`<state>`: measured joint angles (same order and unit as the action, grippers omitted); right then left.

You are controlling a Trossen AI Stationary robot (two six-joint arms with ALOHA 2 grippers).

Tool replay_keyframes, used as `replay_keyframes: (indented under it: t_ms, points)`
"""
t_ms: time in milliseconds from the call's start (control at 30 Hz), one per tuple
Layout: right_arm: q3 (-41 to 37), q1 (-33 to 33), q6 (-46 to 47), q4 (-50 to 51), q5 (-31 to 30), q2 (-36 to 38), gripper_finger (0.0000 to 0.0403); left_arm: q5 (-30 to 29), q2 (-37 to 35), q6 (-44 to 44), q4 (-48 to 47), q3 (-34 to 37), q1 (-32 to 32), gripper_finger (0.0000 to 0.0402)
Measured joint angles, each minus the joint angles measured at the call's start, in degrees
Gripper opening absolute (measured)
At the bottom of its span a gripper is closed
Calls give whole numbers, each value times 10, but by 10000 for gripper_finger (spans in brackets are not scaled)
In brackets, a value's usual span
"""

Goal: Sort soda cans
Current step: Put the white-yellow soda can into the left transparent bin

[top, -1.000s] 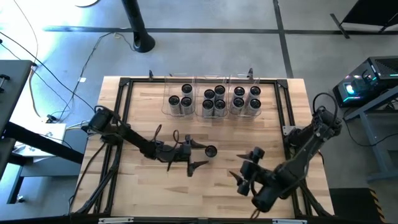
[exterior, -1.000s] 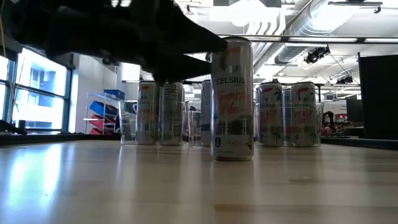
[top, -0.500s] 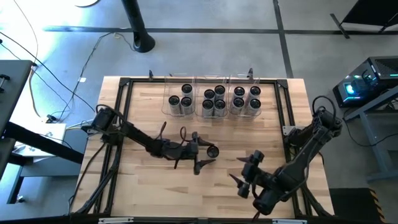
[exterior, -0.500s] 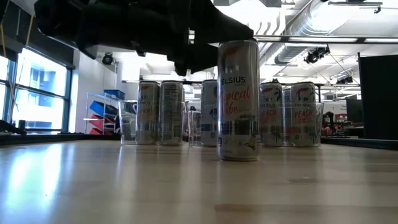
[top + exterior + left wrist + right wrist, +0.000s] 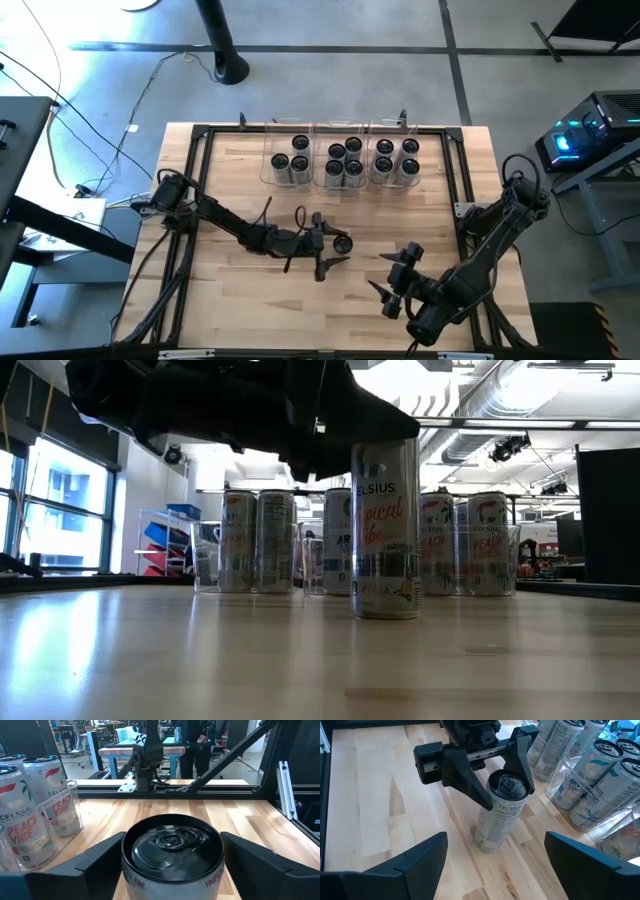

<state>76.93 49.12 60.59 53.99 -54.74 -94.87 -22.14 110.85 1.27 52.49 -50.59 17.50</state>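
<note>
- Right gripper sits closest to the near edge of the worktop, toward the near right corner; its fingers are spread wide with nothing between them; in its own wrist view the two dark fingers frame bare wood
- Lone soda can stands upright near the middle of the worktop, a little toward the near side; slim and tall, silvery-white sides, dark round top with a pull tab, CELSIUS lettering and orange-red script down its side
- Left gripper reaches in from the left edge with one finger on each side of that can's upper part; the fingers lie close against the can; whether they press on it cannot be told; the can's base rests on the wood
- Open wood lies on all sides of the lone can: a broad bare stretch toward the left edge and near left corner, a narrower one between the can and the right gripper, and a clear band toward the far edge
- Clear bins stand in a row along the far edge, inside the dark frame that rims the worktop; the other cans stand upright in them, dark tops and silver rims, three in the left group, four in the middle, four on the right; some read PEACH VIBE
</note>
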Motion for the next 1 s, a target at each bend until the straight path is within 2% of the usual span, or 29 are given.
replay_keyframes:
  t_ms: [200,333,500,667,733,833,933,1000]
  points:
    - [0,0,-6,-1,0,0,329,3,-1,12,-4,-3,-6,246]
    - [0,0,-6,-1,0,0,329,4,-26,1,-23,-1,-5,245]
    - [0,3,-7,-1,0,0,329,-26,-159,-28,-122,-3,-4,245]
    - [0,4,-22,-2,-17,0,329,-139,-332,-122,-268,-3,-17,245]
    - [0,4,-25,-1,-26,0,329,-159,-397,-149,-305,-3,-43,245]
    - [0,4,-32,-3,-38,0,329,-153,-473,-150,-378,-4,-119,245]
    - [0,0,-32,-3,-49,0,329,-129,-520,-138,-449,-3,-226,245]
    - [0,0,-32,-3,-49,0,329,-78,-533,-129,-471,0,-312,245]
